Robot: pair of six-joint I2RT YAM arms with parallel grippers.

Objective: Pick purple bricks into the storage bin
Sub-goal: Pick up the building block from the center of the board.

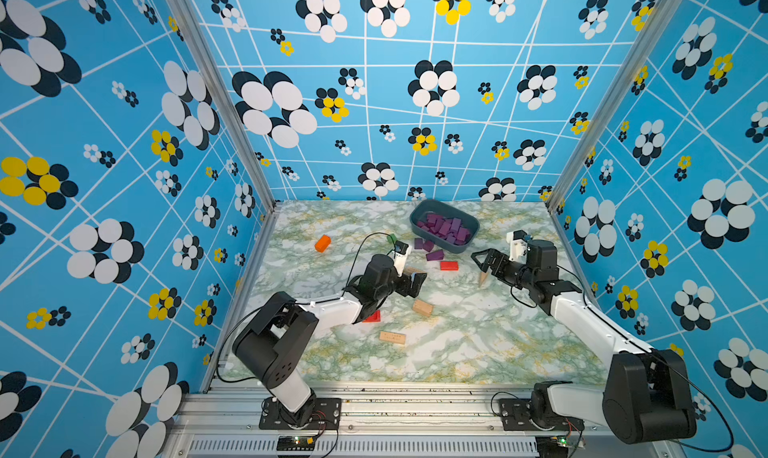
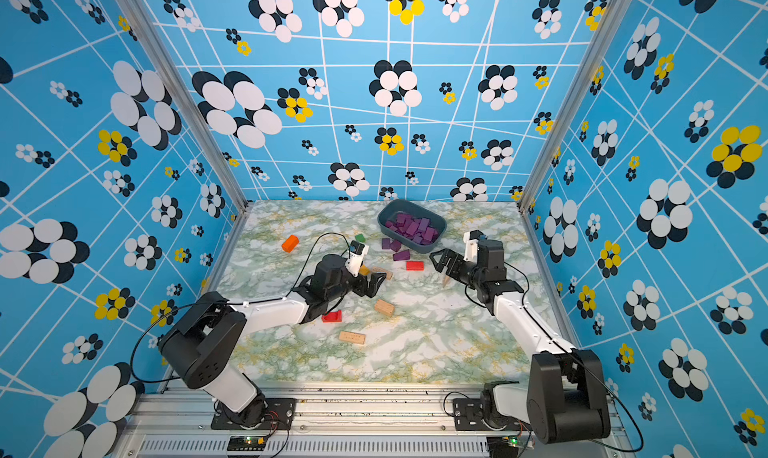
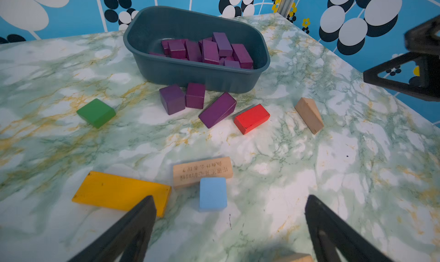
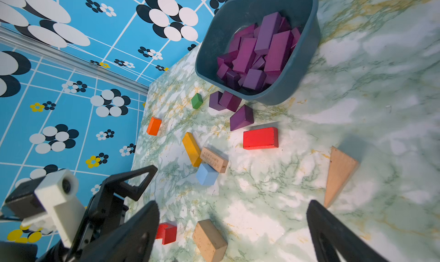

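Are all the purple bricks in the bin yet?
No. Three dark-purple wooden bricks lie on the table beside the slate-blue plastic bin.

The storage bin [image 1: 456,248] stands far on the table [image 1: 478,343], right of its middle, with a heap of bricks [image 1: 444,227] in it. Three loose bricks [image 1: 435,255] lie just near and left of the bin, two of them touching side by side. Just near of them lies a flat block [image 1: 449,265], with a wedge [image 1: 483,278] right of it. A small block [image 1: 391,239] lies left of the loose bricks, and a chunky block [image 1: 322,243] further left, well apart. At the middle a plank [image 3: 114,191], a lettered bar [image 3: 202,171] and a cube [image 3: 213,196] cluster, the cube touching the bar. Nearer lie a thick block [image 1: 422,307], a notched block [image 1: 372,316] left of it, and a dotted bar [image 1: 392,337] nearest.
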